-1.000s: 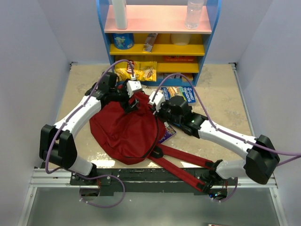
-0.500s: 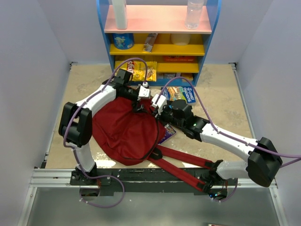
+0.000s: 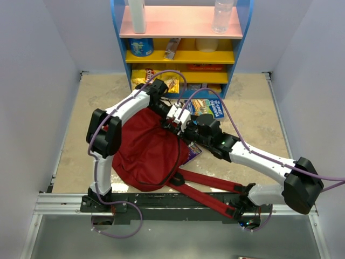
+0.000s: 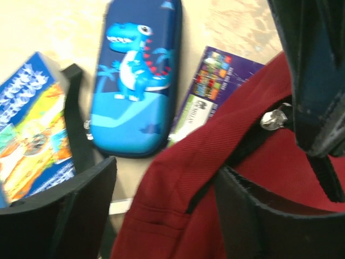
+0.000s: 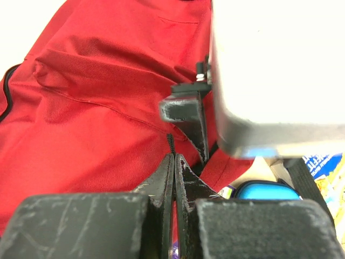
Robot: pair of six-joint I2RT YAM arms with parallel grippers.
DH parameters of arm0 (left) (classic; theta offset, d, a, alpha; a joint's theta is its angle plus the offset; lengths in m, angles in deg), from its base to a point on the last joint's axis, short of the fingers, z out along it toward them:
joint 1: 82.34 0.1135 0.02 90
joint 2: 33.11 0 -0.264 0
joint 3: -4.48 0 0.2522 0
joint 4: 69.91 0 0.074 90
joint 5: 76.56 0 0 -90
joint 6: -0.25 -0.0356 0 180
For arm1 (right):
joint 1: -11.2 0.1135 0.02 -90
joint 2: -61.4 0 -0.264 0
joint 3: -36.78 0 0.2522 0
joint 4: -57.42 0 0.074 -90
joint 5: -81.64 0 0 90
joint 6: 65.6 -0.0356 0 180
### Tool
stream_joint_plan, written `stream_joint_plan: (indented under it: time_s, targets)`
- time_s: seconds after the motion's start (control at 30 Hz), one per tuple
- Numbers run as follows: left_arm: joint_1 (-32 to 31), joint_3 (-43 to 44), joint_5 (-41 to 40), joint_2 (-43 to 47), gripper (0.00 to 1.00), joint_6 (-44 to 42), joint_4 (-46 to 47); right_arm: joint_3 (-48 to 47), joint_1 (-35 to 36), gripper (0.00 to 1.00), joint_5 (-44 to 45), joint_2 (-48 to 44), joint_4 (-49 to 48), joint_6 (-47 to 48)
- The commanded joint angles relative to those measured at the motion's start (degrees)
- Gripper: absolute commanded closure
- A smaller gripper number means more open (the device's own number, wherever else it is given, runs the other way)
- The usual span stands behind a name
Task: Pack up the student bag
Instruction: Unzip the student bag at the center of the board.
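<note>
- Left arm (image 3: 126,105) has swung across the bag (image 3: 143,154), which lies bunched mid-counter (image 3: 81,108).
- Left jaws spread astride its far rim; right jaws pressed together alongside.
- Probably readying to open it.

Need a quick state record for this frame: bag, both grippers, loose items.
student bag: dark red, slumped on table
left gripper: open, jaws either side of the bag's edge
right gripper: shut, tips at the bag's fabric
pencil case: blue dinosaur print, outside bag
purple book: partly covered by bag
blue book: beside pencil case
</note>
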Motion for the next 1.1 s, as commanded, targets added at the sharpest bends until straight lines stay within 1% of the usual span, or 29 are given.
stream_joint_plan:
  time_s: [0.0,0.03,0.1,0.13,0.2,0.23,0.33,0.47,0.67,0.7,0.8,0.93,0.97,1.03,1.07]
  targets:
    - [0.06,4.60,0.83,-2.55,0.31,-8.29,-10.12,-1.65,0.08,1.00,-1.64,-2.83,-2.64,-0.27]
    - [0.06,4.95,0.39,-2.55,0.41,-8.46,-10.39,-1.73,0.08,1.00,-1.56,-3.01,-2.37,-0.18]
    - [0.06,5.30,-0.66,-2.46,0.54,-8.03,-10.39,-1.73,0.08,1.00,-1.47,-3.01,-2.28,-0.18]
    - [0.06,5.39,-0.93,-2.37,0.77,-7.15,-10.13,-1.73,0.08,1.00,-1.21,-3.18,-2.28,-0.18]
    - [0.06,5.13,-1.54,-1.76,0.98,-6.27,-9.34,-1.73,0.00,1.00,-1.03,-3.36,-2.28,-0.18]
    - [0.06,4.69,-1.81,-1.41,1.00,-6.18,-9.16,-1.73,0.08,1.00,-0.68,-3.53,-2.20,-0.18]
    - [0.06,3.81,-2.86,-0.09,1.00,-2.85,-6.35,-1.56,0.08,1.00,0.28,-3.97,-1.49,-0.09]
    - [0.67,2.58,-4.53,2.11,1.00,2.25,1.01,-1.29,0.08,1.00,2.65,-4.94,0.87,-0.27]
    - [3.22,2.14,-6.46,4.74,1.00,13.84,12.52,2.65,0.17,1.00,3.28,-10.29,2.64,-3.78]
    - [3.83,2.40,-6.90,4.83,1.00,16.30,13.33,3.97,0.17,1.00,3.11,-11.09,2.81,-4.92]
    - [4.28,2.75,-8.40,4.92,1.00,18.95,15.10,6.17,0.26,1.00,2.49,-13.72,2.90,-6.94]
    - [4.37,2.32,-11.90,5.19,1.00,23.17,17.91,6.18,1.66,1.00,2.49,-14.26,4.48,-8.97]
    - [4.37,2.14,-12.61,5.19,1.00,25.27,19.13,6.00,2.71,1.00,2.75,-14.17,5.27,-8.97]
    - [4.54,1.88,-14.19,5.36,1.00,26.42,19.76,6.09,4.38,1.00,4.15,-14.17,5.62,-12.04]
    - [4.72,1.61,-14.64,5.54,1.00,28.60,20.98,6.44,6.83,1.00,5.03,-14.00,5.54,-12.83]
